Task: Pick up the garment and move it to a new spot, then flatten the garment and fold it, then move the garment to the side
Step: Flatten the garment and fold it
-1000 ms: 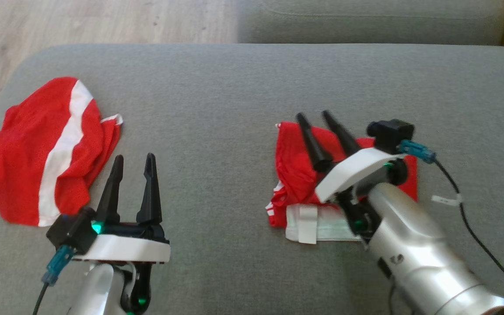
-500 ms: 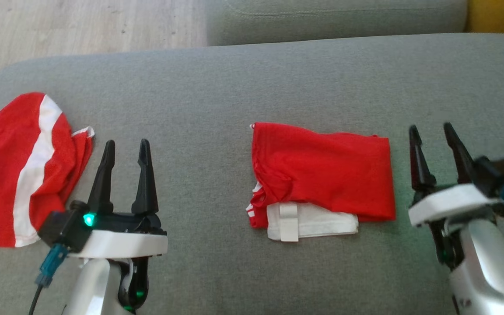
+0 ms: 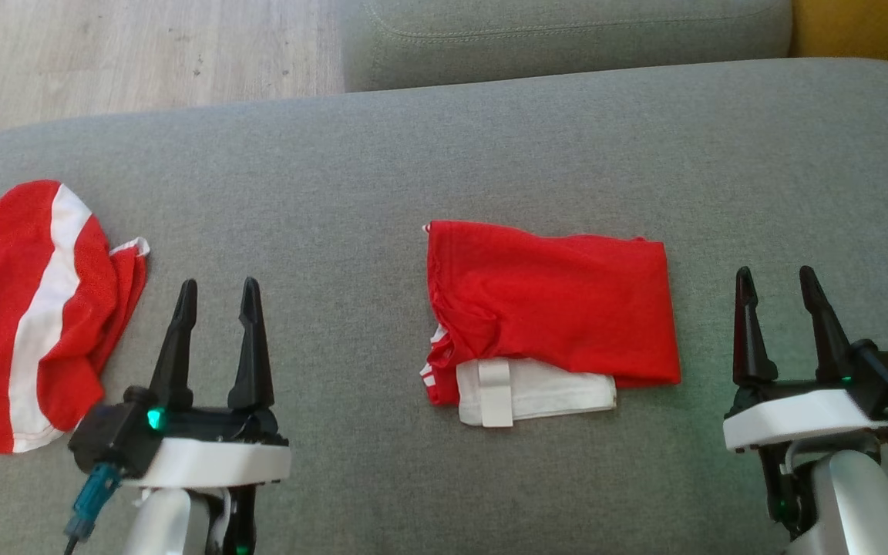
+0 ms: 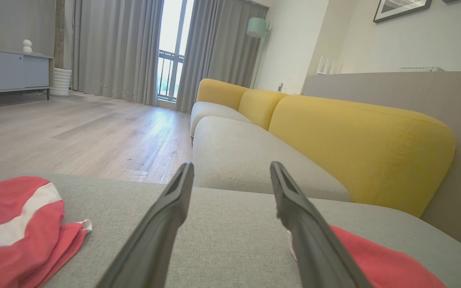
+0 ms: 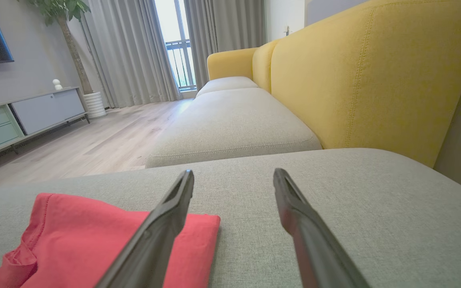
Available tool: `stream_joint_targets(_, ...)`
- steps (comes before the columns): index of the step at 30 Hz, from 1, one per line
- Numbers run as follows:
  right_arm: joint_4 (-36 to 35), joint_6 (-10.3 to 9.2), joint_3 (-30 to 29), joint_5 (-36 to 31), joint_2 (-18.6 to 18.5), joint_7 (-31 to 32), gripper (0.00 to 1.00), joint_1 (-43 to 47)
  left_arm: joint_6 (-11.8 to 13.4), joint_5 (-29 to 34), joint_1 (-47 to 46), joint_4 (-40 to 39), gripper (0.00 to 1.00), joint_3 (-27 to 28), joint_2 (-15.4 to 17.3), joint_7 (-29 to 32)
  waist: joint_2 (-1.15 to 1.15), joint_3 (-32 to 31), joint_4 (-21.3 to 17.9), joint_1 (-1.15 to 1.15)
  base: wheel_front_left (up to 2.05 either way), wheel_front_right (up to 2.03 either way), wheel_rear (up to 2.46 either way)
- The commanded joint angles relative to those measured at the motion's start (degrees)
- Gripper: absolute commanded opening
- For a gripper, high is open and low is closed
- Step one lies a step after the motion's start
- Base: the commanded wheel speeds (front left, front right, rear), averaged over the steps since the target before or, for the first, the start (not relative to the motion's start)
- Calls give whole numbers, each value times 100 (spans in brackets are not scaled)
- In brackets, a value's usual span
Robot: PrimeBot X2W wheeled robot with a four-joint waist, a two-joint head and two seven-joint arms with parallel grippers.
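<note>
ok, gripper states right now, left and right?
Left gripper: open, holding nothing.
Right gripper: open, holding nothing.

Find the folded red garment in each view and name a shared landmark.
Head view: folded red garment, centre, on the grey cushion.
Left wrist view: bottom right corner.
Right wrist view: bottom left corner.
Shared landmark: yellow backrest, towards the right in all three.
</note>
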Motion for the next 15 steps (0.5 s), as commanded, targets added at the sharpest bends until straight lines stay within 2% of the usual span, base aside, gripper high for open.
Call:
stream_joint_targets(1,-235,39,107,-45,9,11,100,-155,9,44,-103,-224,100,225,2,-29,0,-1,-4,0,0,0,0)
stream_joint_targets(15,-382,39,92,7,19,155,100,-122,9,-68,-149,-232,100,116,-7,-29,0,109,76,0,0,0,0)
